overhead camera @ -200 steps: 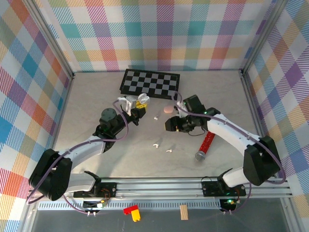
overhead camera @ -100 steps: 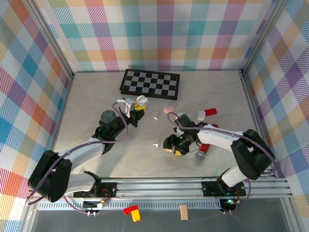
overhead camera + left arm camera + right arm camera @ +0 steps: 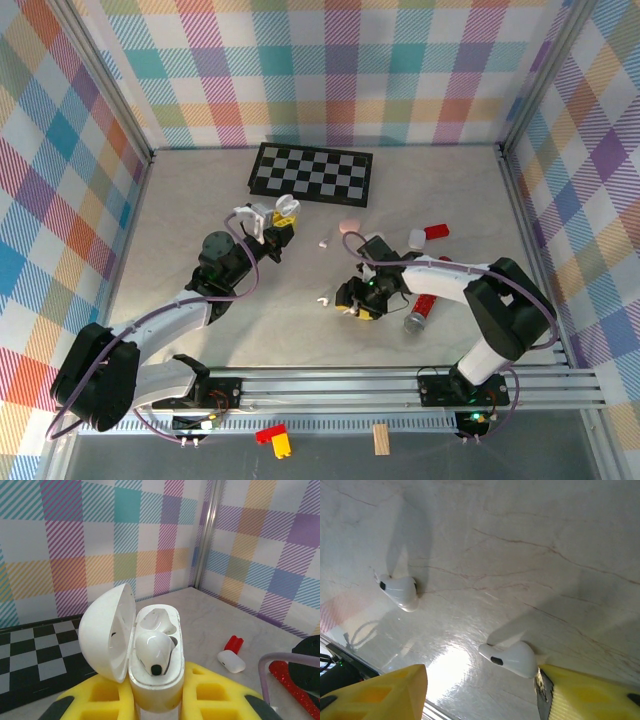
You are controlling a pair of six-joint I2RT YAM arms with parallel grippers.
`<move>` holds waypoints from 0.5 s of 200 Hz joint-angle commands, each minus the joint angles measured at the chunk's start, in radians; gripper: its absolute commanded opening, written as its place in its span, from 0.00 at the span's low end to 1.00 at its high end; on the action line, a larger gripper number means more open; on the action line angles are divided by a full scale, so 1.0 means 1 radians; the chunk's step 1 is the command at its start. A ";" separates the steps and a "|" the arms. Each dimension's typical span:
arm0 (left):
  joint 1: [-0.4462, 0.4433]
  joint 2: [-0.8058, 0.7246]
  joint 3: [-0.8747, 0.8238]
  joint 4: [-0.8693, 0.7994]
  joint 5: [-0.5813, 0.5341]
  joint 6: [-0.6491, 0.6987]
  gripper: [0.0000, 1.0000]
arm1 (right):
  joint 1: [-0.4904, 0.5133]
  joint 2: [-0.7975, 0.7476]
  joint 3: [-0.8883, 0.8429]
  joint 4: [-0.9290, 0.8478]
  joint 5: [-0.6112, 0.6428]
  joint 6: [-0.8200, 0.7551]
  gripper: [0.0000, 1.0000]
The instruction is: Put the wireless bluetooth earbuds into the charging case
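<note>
1. Nearest the arm bases, the right gripper sits low over the veined table. Its yellow fingers are spread apart. A white earbud lies between them, touching one finger and not pinched.
2. A second earbud lies loose on the table just beside that gripper.
3. A red glitter tube lies beside the right arm.
4. Farther back, the left gripper pinches the open white charging case upright, with its lid swung aside. A seated earbud rests inside.
5. Beyond, a third earbud lies near a pink case. A closed white case sits just beside a red block.
6. A checkerboard lies by the back wall.
</note>
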 commanded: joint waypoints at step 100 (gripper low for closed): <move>0.030 -0.051 -0.042 -0.016 -0.066 0.008 0.00 | 0.006 0.051 0.202 -0.267 0.110 -0.143 0.51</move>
